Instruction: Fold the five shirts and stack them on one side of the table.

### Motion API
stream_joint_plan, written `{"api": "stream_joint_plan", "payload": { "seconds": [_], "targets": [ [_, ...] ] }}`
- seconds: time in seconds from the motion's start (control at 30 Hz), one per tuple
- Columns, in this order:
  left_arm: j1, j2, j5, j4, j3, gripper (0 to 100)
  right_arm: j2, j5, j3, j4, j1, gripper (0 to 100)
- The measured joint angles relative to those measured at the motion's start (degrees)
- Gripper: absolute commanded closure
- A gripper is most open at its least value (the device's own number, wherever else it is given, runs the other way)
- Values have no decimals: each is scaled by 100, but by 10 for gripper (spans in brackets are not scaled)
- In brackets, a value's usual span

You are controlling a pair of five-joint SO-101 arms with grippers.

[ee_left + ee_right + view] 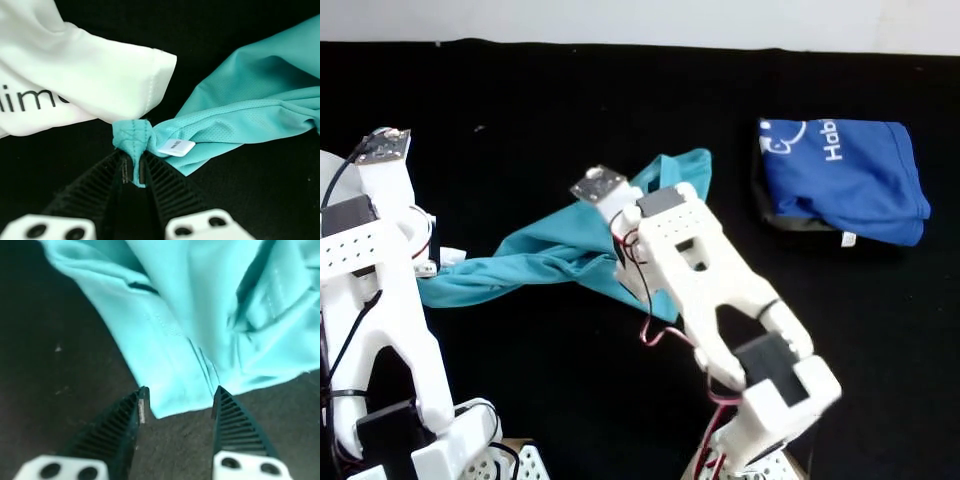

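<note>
A teal shirt (570, 250) lies twisted and stretched across the middle of the black table (520, 100). My left gripper (133, 162) is shut on a bunched corner of the teal shirt (250, 115), next to its small white label (176, 146). My right gripper (181, 397) is open low over the other part of the teal shirt (200, 315), with the cloth's edge lying between its fingertips (141, 396). A folded blue shirt (840, 175) rests at the right side on top of a dark folded piece.
A white shirt (75, 75) with dark print lies right beside the left gripper and the held corner. The right arm (720, 300) reaches in from the front over the table's middle. Bare black table lies at the back and front right.
</note>
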Motion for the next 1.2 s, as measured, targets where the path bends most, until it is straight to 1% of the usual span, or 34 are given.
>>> {"api": "stream_joint_plan", "payload": {
  "seconds": [0.17,0.2,0.3,0.33,0.37,0.5,0.73,0.8,0.93,1.0,1.2],
  "targets": [
    [0,0,0,0,0,992,677,0,0,-123,0,813],
    [0,0,0,0,0,992,703,0,0,-132,0,839],
    [0,0,0,0,0,992,703,0,0,-53,0,975],
    [0,0,0,0,0,992,659,0,0,35,0,998],
    [0,0,0,0,0,992,589,0,0,105,-18,983],
    [0,0,0,0,0,992,62,0,114,501,-281,993],
    [0,0,0,0,0,992,-1081,0,791,879,-738,988],
    [0,0,0,0,0,992,-1284,0,985,879,-756,961],
    [0,0,0,0,0,992,-1327,0,1196,879,-756,777],
    [0,0,0,0,0,992,-1222,0,1204,862,-756,715],
    [0,0,0,0,0,992,-545,0,1213,176,-756,710]
  ]
}}
